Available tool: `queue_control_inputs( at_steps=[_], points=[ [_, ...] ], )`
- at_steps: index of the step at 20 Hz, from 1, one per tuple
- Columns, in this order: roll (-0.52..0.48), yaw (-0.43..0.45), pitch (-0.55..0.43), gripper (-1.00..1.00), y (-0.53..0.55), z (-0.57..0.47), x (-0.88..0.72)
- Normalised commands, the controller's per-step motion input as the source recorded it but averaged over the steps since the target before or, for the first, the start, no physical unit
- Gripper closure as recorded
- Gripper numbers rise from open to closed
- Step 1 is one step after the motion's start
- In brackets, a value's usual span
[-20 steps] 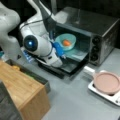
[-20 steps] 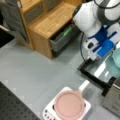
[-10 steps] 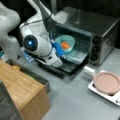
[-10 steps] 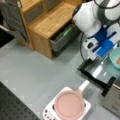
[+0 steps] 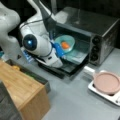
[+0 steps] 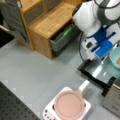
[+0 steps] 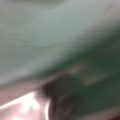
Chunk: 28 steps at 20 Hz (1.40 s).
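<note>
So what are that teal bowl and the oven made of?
The bowl looks like smooth plastic or glazed ceramic, given its even teal sheen; I can't tell which. The oven looks like brushed metal: grey, dully reflective top, with a glass door folded open.

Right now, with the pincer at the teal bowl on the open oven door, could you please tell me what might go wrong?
1. The teal bowl sits on the open oven door with the pincer at its rim; a nudge could slide it off the door.
2. The orange thing lies loose in the bowl and may roll out if the bowl tilts.
3. The toaster oven opening is close; the arm could strike its frame.
</note>
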Motion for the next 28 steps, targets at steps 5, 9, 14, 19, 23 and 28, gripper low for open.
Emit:
queue_control_inputs(
  at_steps=[5,9,14,19,23,28],
  points=[
    [-0.276,-0.040,-0.022,-1.00,-0.06,0.15,-0.05],
    [-0.203,0.008,-0.044,-1.00,-0.01,0.07,-0.07],
    [-0.168,0.029,-0.050,-1.00,0.01,0.01,-0.08],
    [-0.164,0.031,-0.052,-1.00,0.01,0.01,-0.08],
    [-0.399,-0.139,0.040,-1.00,0.01,0.02,-0.09],
    [-0.693,-0.422,0.070,-1.00,0.10,0.12,-0.10]
  ],
)
